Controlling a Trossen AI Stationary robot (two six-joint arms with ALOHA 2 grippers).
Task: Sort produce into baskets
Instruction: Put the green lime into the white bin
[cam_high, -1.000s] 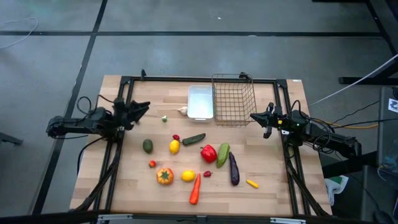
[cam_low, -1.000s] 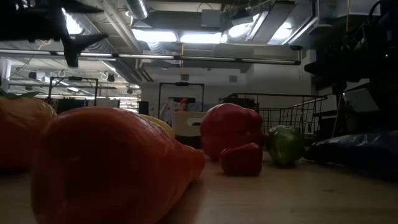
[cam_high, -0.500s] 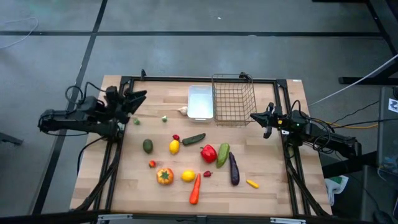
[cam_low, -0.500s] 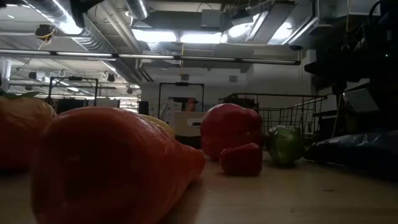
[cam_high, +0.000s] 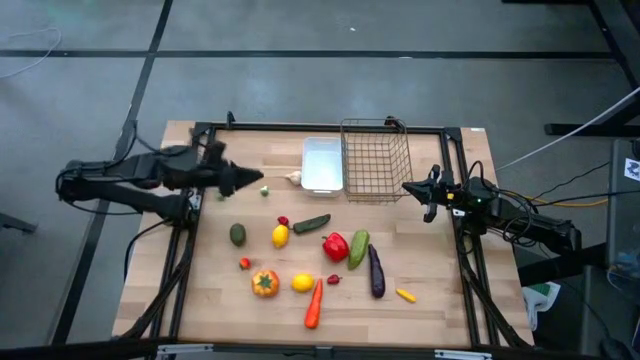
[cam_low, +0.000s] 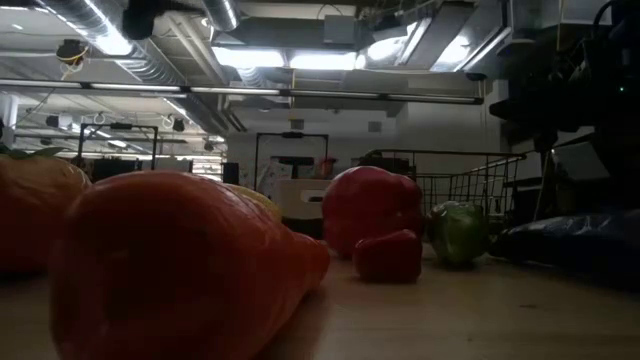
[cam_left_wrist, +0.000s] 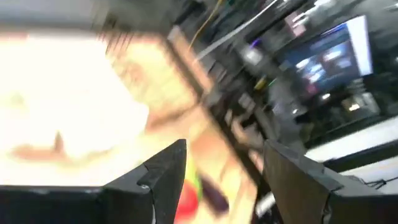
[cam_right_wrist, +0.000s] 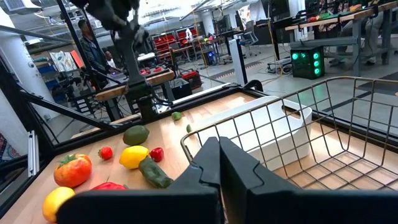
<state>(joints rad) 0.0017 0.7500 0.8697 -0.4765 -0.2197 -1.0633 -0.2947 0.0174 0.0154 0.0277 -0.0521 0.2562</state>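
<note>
The produce lies spread over the middle of the wooden table: red pepper (cam_high: 336, 245), green cucumber (cam_high: 358, 248), purple eggplant (cam_high: 376, 272), carrot (cam_high: 314, 303), tomato (cam_high: 265, 283), two lemons (cam_high: 281, 236) and small chillies. The white tray (cam_high: 322, 163) and the wire basket (cam_high: 375, 160) stand side by side at the far edge. My left gripper (cam_high: 245, 180) is open and empty above the far left of the table, near a small green piece (cam_high: 264, 190). My right gripper (cam_high: 415, 190) is shut and empty, just right of the basket.
A garlic bulb (cam_high: 294, 178) lies left of the tray. A dark metal frame (cam_high: 330, 128) runs round the table's far edge and sides. In the right wrist view a person (cam_right_wrist: 93, 53) stands beyond the table's left side.
My left arm has swung. Its gripper first drew back toward the far left corner and rose, then went toward the table's right, over the small green piece. The left wrist view is smeared by the motion. The produce has not moved.
</note>
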